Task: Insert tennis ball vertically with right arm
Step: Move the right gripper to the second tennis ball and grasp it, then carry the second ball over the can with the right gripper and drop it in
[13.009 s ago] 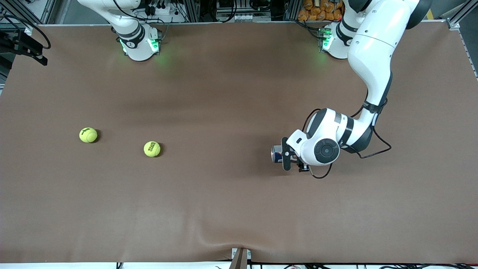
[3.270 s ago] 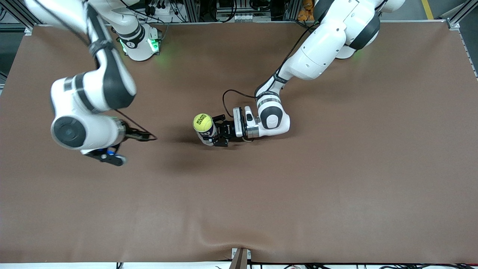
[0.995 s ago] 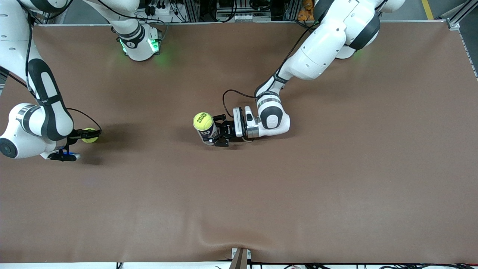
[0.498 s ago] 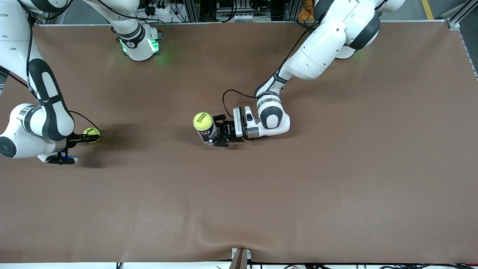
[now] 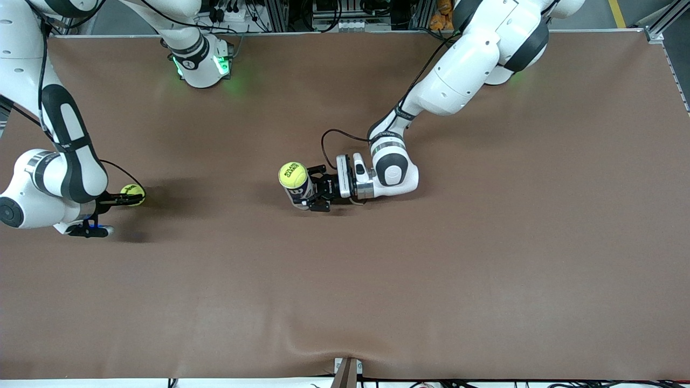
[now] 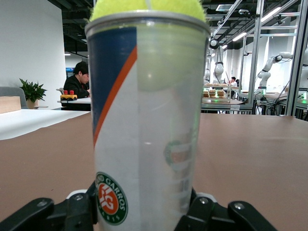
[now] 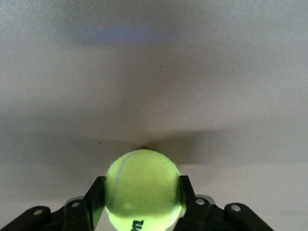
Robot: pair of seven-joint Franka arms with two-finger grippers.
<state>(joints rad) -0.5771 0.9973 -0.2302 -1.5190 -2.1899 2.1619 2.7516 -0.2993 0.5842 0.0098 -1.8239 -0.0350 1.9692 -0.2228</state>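
A yellow tennis ball lies on the brown table toward the right arm's end. My right gripper, with its small blue light, is low over it and shut on it; in the right wrist view its fingers press both sides of the ball. My left gripper is shut on an upright clear tennis ball can near the table's middle. A second tennis ball sits in the can's open top. The left wrist view shows the can and that ball.
Both arm bases, lit green, stand along the table's edge farthest from the front camera. The left arm's forearm reaches low across the table. A small bracket sits at the edge nearest that camera.
My right gripper has come down a long way and closed on the ball, which has moved a little toward the left arm's end. The left arm and the can have moved.
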